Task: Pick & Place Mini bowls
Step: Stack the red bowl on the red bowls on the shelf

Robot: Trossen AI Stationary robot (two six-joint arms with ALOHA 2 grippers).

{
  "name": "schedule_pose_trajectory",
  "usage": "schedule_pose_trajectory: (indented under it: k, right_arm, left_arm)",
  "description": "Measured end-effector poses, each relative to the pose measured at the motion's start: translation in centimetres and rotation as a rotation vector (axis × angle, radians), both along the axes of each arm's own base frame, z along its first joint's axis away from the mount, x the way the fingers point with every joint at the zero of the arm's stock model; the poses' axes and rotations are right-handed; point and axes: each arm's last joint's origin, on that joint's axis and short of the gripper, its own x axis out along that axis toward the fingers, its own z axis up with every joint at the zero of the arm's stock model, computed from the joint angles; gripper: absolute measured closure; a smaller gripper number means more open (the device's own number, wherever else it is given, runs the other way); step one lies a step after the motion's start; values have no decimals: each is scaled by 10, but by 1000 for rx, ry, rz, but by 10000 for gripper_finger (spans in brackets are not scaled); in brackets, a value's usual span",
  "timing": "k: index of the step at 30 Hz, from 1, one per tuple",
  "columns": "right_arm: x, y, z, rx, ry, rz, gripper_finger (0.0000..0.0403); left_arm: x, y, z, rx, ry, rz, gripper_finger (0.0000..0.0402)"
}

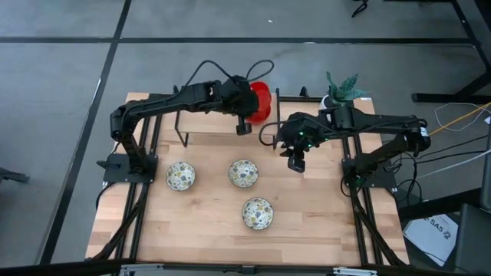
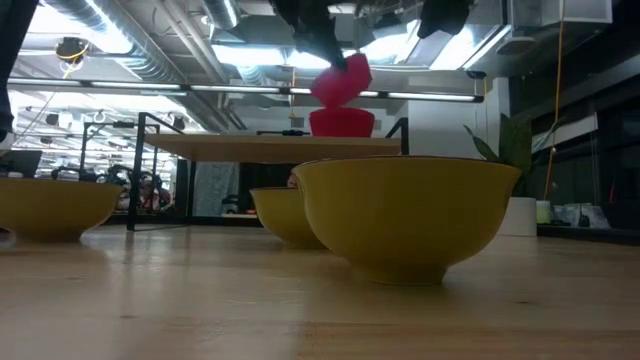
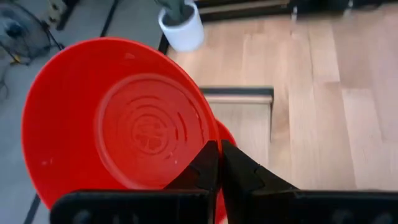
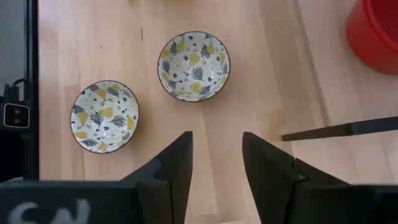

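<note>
High view: the left end effector (image 1: 247, 115) pinches a tilted red bowl (image 1: 261, 101) by its rim, above the raised shelf (image 1: 222, 134). The right end effector (image 1: 296, 162), fingers spread, hovers beside the shelf, near three patterned bowls (image 1: 243, 173).

desk: light wood-plank top (image 1: 199, 222), on grey floor
raised shelf: wooden board on thin black metal legs (image 2: 270, 147), at the desk's far edge
plant pot: small, white (image 3: 183, 30), green leaves (image 1: 343, 86), far right corner
cables: yellow and black (image 1: 460, 119), right of desk
</note>
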Motion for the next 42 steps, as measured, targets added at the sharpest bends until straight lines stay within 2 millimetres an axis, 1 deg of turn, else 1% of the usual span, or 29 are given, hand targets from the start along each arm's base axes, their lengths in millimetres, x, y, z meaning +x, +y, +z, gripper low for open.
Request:
schedule_pose_trajectory:
  k: [2,6,11,14,17,23,29,33,42]
  right_arm:
    - [0,0,0,0,0,0,263]
    - [0,0,0,0,0,0,263]
    - [0,0,0,-2,0,3,263]
    - [0,0,0,-2,0,2,263]
    - [0,0,0,-1,0,1,263]
    - [0,-1,0,-21,-2,-13,263]
    - [1,-1,1,-25,-9,-13,263]
    - [1,-1,1,-31,-9,-4,263]
    - [1,-1,1,-44,-9,-4,263]
  left_arm:
    - [-1,2,6,-1,-15,-1,398]
    - [-8,9,12,-56,-3,2,398]
    - [-11,10,9,-74,30,-26,398]
    - [-7,10,5,-93,39,-59,398]
    - [-1,12,-5,-111,75,-68,398]
    - [10,16,-19,-112,184,-83,398]
    - [17,21,-15,-79,177,-95,398]
    - [17,21,-11,-67,170,-103,398]
    - [14,20,-13,-70,209,-123,393]
